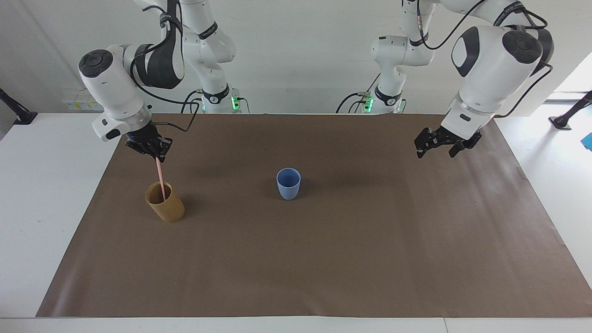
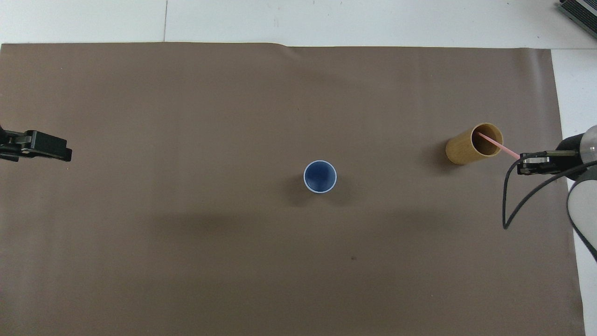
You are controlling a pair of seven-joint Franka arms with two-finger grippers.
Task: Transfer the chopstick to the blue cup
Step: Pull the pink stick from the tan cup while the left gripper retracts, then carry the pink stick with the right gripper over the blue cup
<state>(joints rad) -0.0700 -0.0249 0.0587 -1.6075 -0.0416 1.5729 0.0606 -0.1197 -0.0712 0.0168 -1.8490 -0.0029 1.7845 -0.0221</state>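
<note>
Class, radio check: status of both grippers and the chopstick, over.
Right gripper shut on chopstick, its lower end in brown cup. Left gripper open, still moving away. Blue cup unobstructed.

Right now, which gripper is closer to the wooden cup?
Right. The right gripper is shut on the chopstick just above the wooden cup. The left gripper hangs open over the mat at the left arm's end.
</note>
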